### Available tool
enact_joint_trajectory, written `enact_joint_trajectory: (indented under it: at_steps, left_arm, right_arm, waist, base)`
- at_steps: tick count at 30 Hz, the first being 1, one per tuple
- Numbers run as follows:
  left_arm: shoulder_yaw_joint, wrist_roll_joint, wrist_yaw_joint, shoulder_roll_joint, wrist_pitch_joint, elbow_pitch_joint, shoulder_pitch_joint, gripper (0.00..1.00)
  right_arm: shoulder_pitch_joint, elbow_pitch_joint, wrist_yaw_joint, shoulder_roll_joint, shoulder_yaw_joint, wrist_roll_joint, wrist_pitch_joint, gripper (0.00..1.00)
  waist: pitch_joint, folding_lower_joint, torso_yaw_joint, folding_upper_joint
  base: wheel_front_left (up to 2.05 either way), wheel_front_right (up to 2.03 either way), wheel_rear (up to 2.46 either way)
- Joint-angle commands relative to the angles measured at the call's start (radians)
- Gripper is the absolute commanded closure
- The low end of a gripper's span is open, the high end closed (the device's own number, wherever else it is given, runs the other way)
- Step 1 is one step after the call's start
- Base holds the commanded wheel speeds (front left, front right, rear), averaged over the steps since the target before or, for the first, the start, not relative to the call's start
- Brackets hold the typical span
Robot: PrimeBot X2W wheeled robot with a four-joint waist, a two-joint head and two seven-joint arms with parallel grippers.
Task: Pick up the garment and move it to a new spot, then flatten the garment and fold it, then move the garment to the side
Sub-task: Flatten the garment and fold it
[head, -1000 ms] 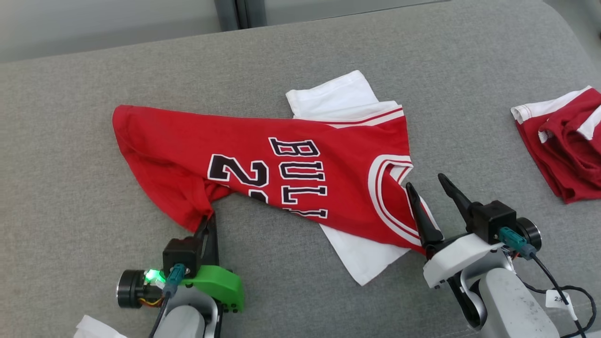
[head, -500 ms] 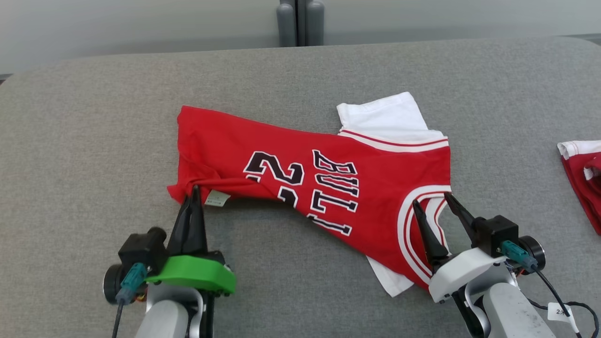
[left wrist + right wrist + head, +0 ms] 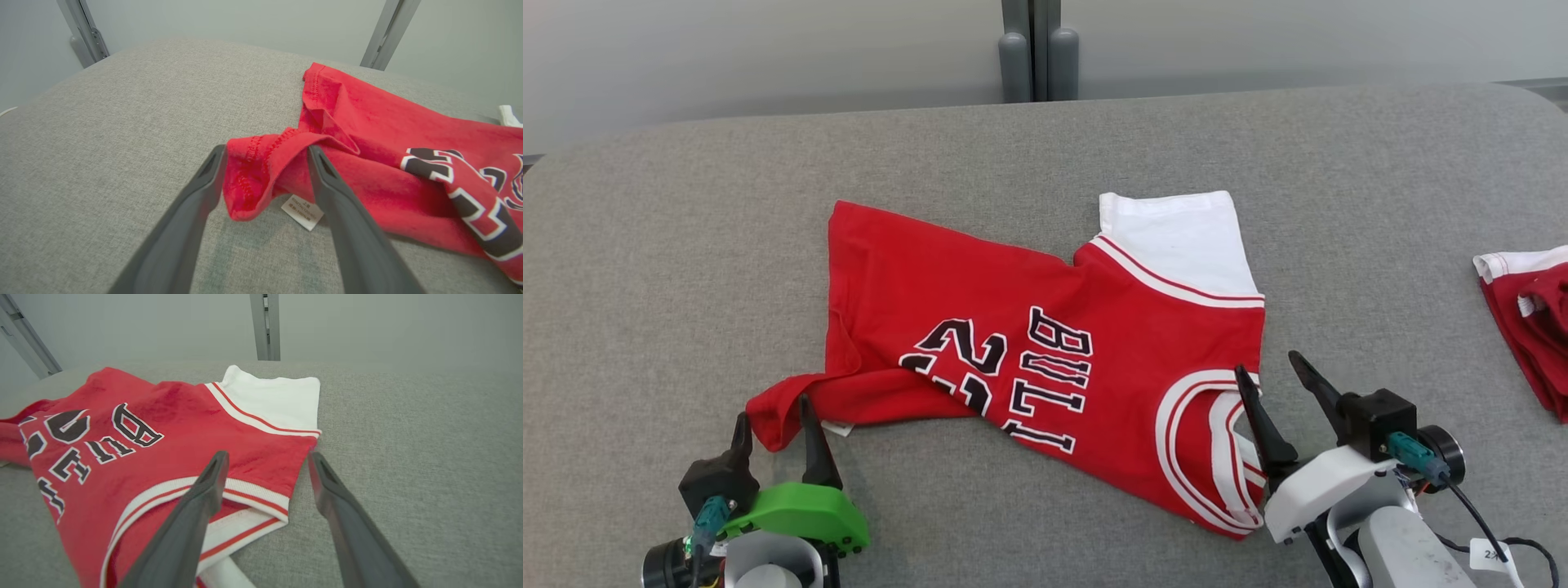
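Red jersey lies approx mid tabletop, print up, collar to the right, hem to the left. At its near-left end the left tool is spread, fingers either side of the bunched hem corner, not pinching it. A small label pokes out just beside. At the collar the right tool is spread too, w/ one finger over the neckband and the other past the shoulder edge over bare tabletop. Neither holds cloth.

Progress, my read: pick-up + move to new spot prob done, as the jersey rests free. Flatten is partway. Body is mostly spread and the far white sleeve lies out, but the near-left corner is rolled, the near edge runs slanted, and the near sleeve seems tucked under. Fold not started, and move to side not done. Another red/white garment sits well apart at the right edge.
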Motion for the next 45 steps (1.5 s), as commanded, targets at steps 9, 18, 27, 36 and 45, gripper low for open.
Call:
enact_joint_trajectory:
  at_steps: [9,18,27,36,45]
  left_arm:
    - [-0.055,0.014,0.009,0.004,0.000,-0.039,0.040,0.00]
    - [-0.097,0.012,0.012,0.004,0.000,-0.063,0.035,0.00]
    - [-0.133,0.000,0.008,0.004,0.000,-0.075,0.042,0.00]
    - [-0.192,0.005,0.009,0.004,0.000,-0.075,-0.004,0.00]
    - [-0.261,-0.021,0.019,0.004,0.000,-0.078,-0.058,0.00]
  right_arm:
    - [0.043,0.011,-0.002,-0.005,0.193,0.108,-0.001,0.00]
    - [-0.012,0.082,-0.002,-0.020,0.290,0.187,-0.001,0.00]
    - [-0.075,0.053,-0.002,-0.054,0.252,0.220,-0.002,1.00]
    - [-0.280,0.072,-0.002,-0.189,0.120,0.196,-0.001,1.00]
    - [-0.578,0.319,-0.002,-0.310,0.149,0.129,-0.002,1.00]
  waist:
    - [0.002,0.0000,0.010,0.0000]
    - [0.011,0.0000,0.032,0.0000]
    - [0.031,0.0000,0.039,0.0000]
    - [0.092,0.0000,0.064,0.0000]
    - [0.172,0.0000,0.119,0.0000]
  base:
    - [0.00,0.00,0.00]
    - [0.00,0.00,0.00]
    - [0.00,0.00,0.00]
    - [0.00,0.00,0.00]
    - [0.00,0.00,0.00]
